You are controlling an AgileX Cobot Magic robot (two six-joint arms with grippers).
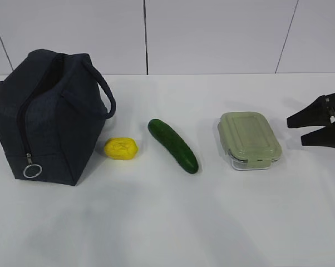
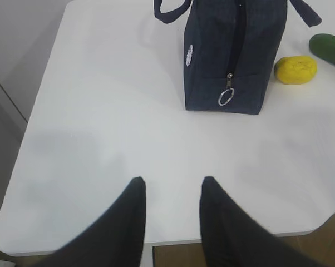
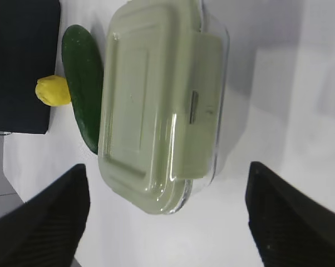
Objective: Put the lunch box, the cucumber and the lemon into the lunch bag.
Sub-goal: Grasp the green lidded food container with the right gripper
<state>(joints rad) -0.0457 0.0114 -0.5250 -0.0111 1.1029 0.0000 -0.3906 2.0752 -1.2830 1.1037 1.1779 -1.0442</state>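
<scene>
Lining up on the lunch box (image 1: 250, 140) from the right edge of the table (image 1: 167, 222); right gripper (image 1: 294, 129) spread wide and carrying nothing, black fingers (image 3: 42, 222) flanking the sage lid in the right wrist view, neither one touching the glass; box lying just left of that gripper, on the white tabletop, long axis running near to far and tilted a little; jaws seemingly set across the shorter width, which looks like the sensible span to clamp. Sitting in a row leftward from the box: cucumber (image 1: 173, 146), slanting from far-left to near-right; then lemon (image 1: 121, 148), close beside the lunch bag (image 1: 45, 117), possibly just short of touching its right wall. Standing upright at the far left, bag with zipper already run down its near end, silver ring pull (image 1: 32, 171) hanging low by the table; mouth at the top appearing parted, though how wide cannot be told from here. Hanging back at the near-left corner, left gripper (image 2: 170, 192) partly parted, fingers empty, pointed toward the bag's zipper end and well apart from it. Judging by position: right arm clearly the nearer one to the box, left arm nearer the bag; nothing packed yet, all three items on the table outside the bag.
</scene>
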